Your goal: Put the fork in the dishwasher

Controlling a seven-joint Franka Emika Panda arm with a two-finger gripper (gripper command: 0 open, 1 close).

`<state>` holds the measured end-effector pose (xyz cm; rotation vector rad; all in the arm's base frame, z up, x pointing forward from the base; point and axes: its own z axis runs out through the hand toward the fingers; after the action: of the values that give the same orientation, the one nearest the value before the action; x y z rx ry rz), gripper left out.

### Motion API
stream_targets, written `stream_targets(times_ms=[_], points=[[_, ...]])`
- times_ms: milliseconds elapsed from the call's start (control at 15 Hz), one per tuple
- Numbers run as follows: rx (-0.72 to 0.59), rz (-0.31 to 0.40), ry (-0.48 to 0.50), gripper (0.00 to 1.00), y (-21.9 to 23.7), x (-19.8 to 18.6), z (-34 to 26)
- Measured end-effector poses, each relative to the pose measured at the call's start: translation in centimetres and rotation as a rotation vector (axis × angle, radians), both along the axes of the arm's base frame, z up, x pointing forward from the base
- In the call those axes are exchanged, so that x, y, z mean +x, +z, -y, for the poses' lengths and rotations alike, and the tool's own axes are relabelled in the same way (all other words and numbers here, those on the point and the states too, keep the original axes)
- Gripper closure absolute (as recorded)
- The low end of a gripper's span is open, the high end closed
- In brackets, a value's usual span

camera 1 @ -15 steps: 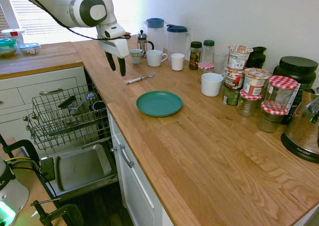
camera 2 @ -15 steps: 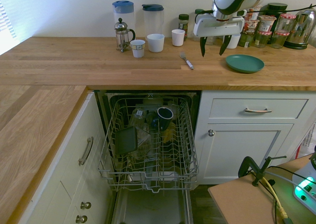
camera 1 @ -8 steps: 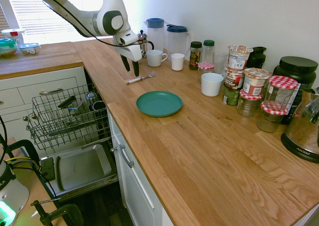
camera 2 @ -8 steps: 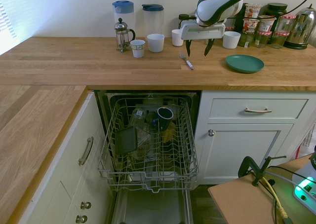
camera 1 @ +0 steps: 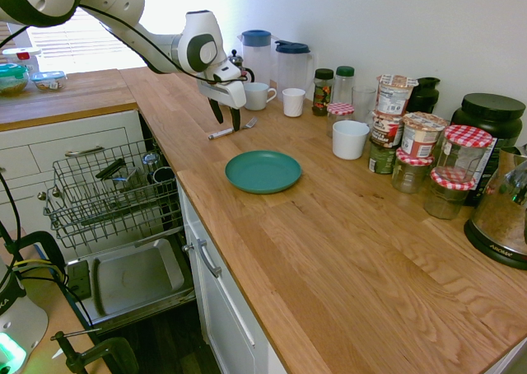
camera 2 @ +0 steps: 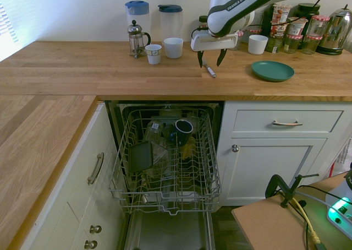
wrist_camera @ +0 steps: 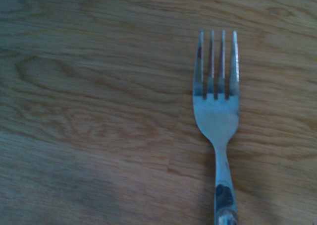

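The fork (camera 1: 233, 129) is a slim silver one lying flat on the wooden counter, left of the teal plate (camera 1: 263, 171). Its handle (camera 2: 209, 70) shows below the gripper in the second exterior view. In the wrist view the fork (wrist_camera: 216, 116) fills the right half, tines up. My gripper (camera 1: 226, 117) hangs open just above the fork, a finger on either side and nothing held; from the other side the gripper (camera 2: 210, 59) is over the tine end. The dishwasher (camera 2: 168, 162) stands open below the counter, its wire rack (camera 1: 107, 193) pulled out over the dropped door (camera 1: 136, 279).
Behind the fork stand white cups (camera 1: 257, 95), a French press (camera 2: 137, 39) and two pitchers (camera 1: 294, 66). Jars and tubs (camera 1: 420, 156) crowd the counter's right end, beside a kettle (camera 1: 504, 213). The rack holds a dark mug (camera 2: 183, 130) and several other dishes.
The open gripper has swung from the counter edge towards the wall and come down, ending just over the fork. The fork has not moved.
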<state>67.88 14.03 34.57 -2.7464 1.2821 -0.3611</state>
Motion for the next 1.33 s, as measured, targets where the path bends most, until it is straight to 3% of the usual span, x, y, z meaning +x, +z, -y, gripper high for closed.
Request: stream_targets(times_ms=[533, 1333], points=[[0.016, -0.054, -0.002, 1.00, -0.9, 1.6, 0.0], [0.016, -0.076, -0.019, 1.00, -0.9, 2.1, 0.9]])
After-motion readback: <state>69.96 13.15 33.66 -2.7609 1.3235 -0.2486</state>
